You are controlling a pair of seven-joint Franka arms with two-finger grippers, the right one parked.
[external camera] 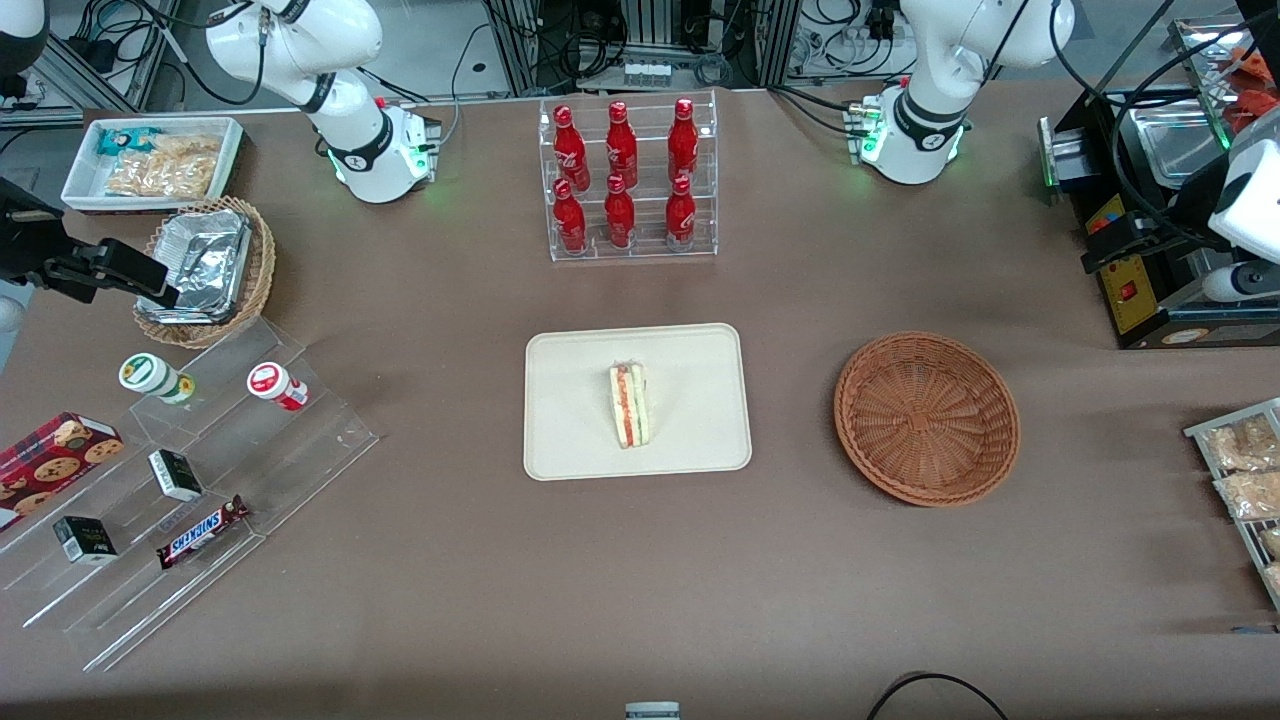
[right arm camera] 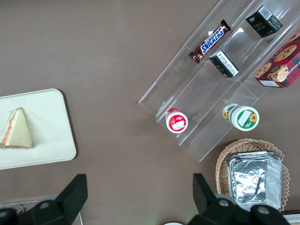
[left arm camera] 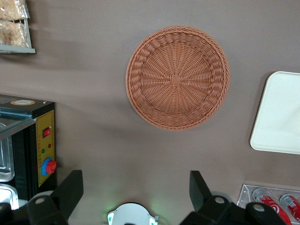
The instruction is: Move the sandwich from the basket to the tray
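Note:
The sandwich (external camera: 628, 405), a pale wedge with red and green filling, lies on the cream tray (external camera: 560, 440) in the middle of the table. It also shows in the right wrist view (right arm camera: 16, 129) on the tray (right arm camera: 47, 117). The reddish-brown wicker basket (external camera: 927, 418) stands empty beside the tray, toward the working arm's end. My left gripper (external camera: 1112, 245) is raised at the working arm's end of the table, farther from the front camera than the basket. In the left wrist view it (left arm camera: 135, 187) is open and empty, high above the table, with the basket (left arm camera: 177, 77) and a tray corner (left arm camera: 281, 112) in sight.
A clear rack of red bottles (external camera: 628, 180) stands farther back than the tray. A black machine (external camera: 1150, 290) and a rack of snack bags (external camera: 1245, 480) are at the working arm's end. Acrylic steps with snacks (external camera: 200, 480), a foil-container basket (external camera: 205, 270) and a white bin (external camera: 150, 160) are at the parked arm's end.

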